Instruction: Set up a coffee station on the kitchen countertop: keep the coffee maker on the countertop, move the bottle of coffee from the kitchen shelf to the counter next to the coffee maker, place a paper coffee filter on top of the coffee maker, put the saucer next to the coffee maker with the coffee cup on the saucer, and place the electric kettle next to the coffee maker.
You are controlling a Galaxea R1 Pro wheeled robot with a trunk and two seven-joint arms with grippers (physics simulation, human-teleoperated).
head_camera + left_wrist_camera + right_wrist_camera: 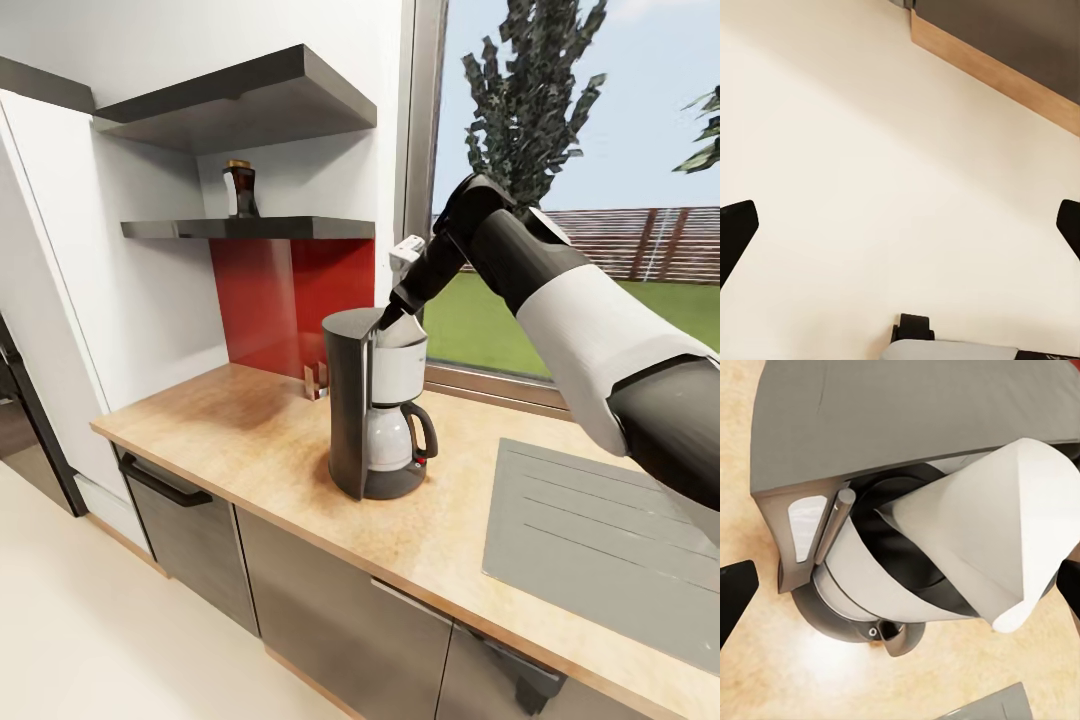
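Note:
The coffee maker stands on the kitchen countertop. My right gripper hovers just over its top. In the right wrist view the paper coffee filter, a white cone, lies tilted across the coffee maker's dark round opening, between the spread fingertips of my open right gripper. I cannot tell whether the far finger touches the cone. The bottle of coffee stands on the kitchen shelf. My left gripper is open over pale floor, holding nothing.
A small brown folded piece leans by the red panel behind the maker. A grey inset panel occupies the counter's right side. A window runs behind the arm. A thicker board hangs above the shelf.

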